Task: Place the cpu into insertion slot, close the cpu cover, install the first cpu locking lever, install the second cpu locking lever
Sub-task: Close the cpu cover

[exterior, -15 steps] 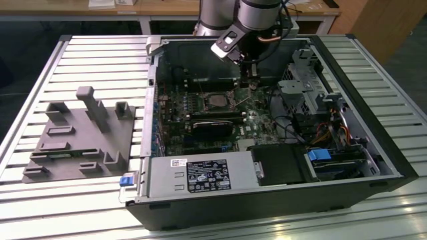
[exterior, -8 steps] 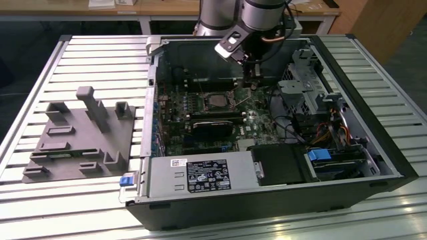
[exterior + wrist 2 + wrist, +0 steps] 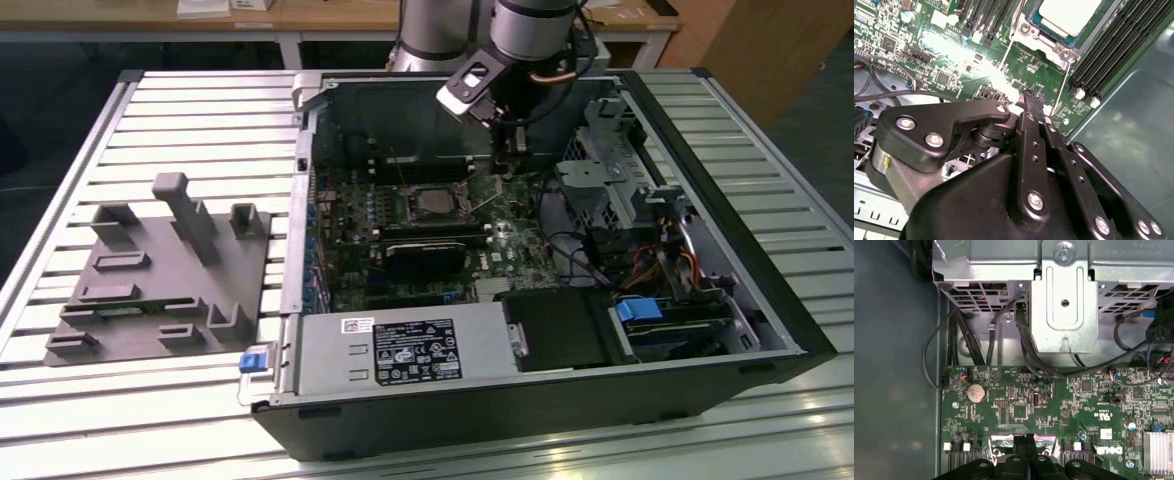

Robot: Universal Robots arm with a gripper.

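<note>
**Gripper Pinched Shut Beside the Loaded Slot**

The open case (image 3: 534, 400) lay on the slatted table (image 3: 200, 110), and the arm reached down into it from the far edge. The gripper (image 3: 507, 176) hung low over the board (image 3: 350, 255), just beside the slot (image 3: 404, 200) on the exterior view's right.

The cpu (image 3: 430, 203) sat in that slot, silvery-grey top up, in the half of the board toward the case's far wall. In the second wrist view the cpu (image 3: 1070, 14) showed pale and flat, with the silvery cover (image 3: 1045, 42) framing it. Whether that cover was latched, I could not tell. A thin metal rod (image 3: 1063, 86) ran out from the slot's corner, close by the fingertips.

The fingers were pressed together to a narrow black tip in both wrist views, the gripper (image 3: 1033, 96) down close to the green board and near the white-tabbed memory slots (image 3: 1114, 55). Nothing could be seen between the pads. In the first wrist view the gripper (image 3: 1026, 439) pointed toward the coin battery (image 3: 975, 392), with the metal drive cage (image 3: 1064, 305) and its black cables (image 3: 1019, 335) beyond.

Well apart on the table, toward the exterior view's left edge, sat a grey fixture (image 3: 160, 275).
</note>
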